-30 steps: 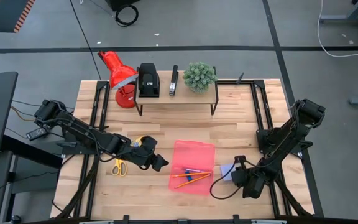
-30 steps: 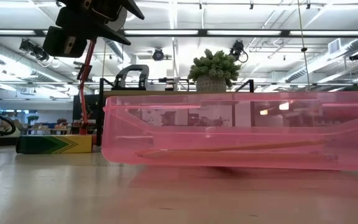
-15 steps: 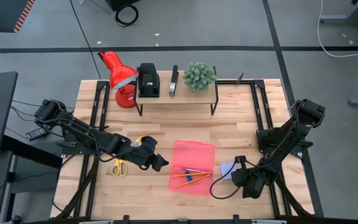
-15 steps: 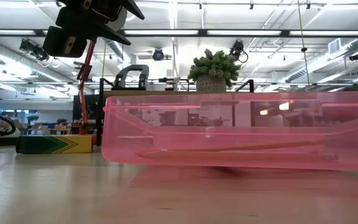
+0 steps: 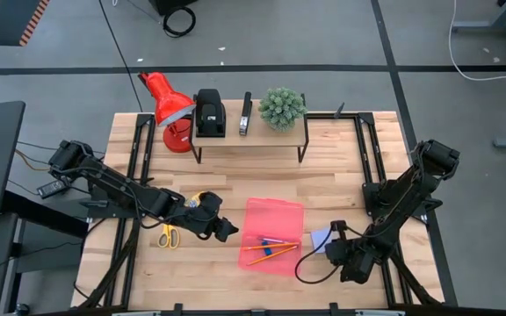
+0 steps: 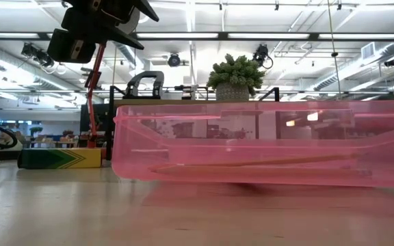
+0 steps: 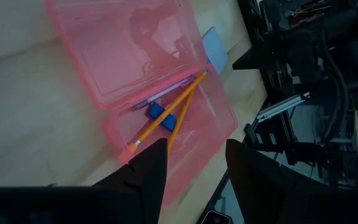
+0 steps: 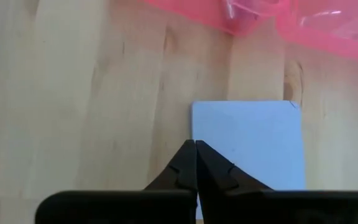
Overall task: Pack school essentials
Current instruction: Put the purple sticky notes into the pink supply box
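The pale blue notepad [image 8: 248,155] lies flat on the wooden table [image 5: 341,175], right in front of the right gripper's [image 8: 196,155] fingertips, which meet over its near edge. These fingers are pressed together with no gap; I cannot tell if they pinch the paper or only touch it. Beyond the notepad stands the open pink case [image 5: 273,235], and inside it are two orange pencils [image 7: 166,118], a pinkish pen [image 7: 166,94] and a small blue eraser [image 7: 156,111].

The left gripper [image 7: 194,163] hangs just left of the case, its fingers partly apart and holding nothing. Behind it on the table lie the yellow scissors [image 5: 167,235] and the crayon box [image 6: 60,158], which the arm partly covers from above.

In the low view the notepad and the right gripper's fingers cannot be seen. The right arm is bent low by the table's front edge.
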Robot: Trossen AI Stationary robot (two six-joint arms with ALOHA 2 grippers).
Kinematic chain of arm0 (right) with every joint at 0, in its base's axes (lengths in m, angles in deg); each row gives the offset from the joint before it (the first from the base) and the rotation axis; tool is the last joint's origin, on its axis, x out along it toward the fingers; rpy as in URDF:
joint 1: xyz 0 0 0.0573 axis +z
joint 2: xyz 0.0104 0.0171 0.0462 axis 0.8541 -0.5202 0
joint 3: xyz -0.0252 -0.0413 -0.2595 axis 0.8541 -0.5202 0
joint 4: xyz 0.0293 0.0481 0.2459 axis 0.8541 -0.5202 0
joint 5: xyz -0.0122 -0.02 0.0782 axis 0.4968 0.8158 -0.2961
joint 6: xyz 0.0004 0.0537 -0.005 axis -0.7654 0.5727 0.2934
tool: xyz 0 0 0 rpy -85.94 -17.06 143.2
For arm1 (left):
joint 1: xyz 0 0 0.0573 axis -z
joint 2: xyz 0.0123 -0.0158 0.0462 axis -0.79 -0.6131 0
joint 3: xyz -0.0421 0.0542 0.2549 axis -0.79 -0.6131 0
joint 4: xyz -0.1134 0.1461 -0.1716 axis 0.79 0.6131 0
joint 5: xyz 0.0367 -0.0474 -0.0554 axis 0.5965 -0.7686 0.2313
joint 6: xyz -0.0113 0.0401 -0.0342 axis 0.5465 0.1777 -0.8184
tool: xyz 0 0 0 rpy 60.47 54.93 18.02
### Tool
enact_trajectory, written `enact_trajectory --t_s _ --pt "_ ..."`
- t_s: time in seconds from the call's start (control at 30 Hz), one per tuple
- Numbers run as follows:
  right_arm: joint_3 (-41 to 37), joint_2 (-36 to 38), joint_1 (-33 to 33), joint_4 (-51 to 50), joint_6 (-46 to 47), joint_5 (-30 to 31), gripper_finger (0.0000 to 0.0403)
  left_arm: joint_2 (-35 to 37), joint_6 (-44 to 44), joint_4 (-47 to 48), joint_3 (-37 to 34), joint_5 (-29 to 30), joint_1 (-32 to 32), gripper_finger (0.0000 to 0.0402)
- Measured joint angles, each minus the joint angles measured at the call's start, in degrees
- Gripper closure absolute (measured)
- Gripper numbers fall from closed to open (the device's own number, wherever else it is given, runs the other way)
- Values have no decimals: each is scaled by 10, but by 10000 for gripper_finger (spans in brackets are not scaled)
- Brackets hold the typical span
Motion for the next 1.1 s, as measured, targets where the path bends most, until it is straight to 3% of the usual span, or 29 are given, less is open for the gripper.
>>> enact_trajectory --t_s 0.4,0.53,0.73,1.1 --pt "-2 -1 -19 28 -44 23 234 0 1 0 0 0 0 230" --pt "-2 -24 -35 64 -78 23 197 0 2 0 0 0 0 230" --pt "-2 -60 -41 82 -84 -3 185 0 0 0 0 0 0 230" --pt "-2 -71 -40 81 -68 9 204 0 7 0 0 0 -1 230"
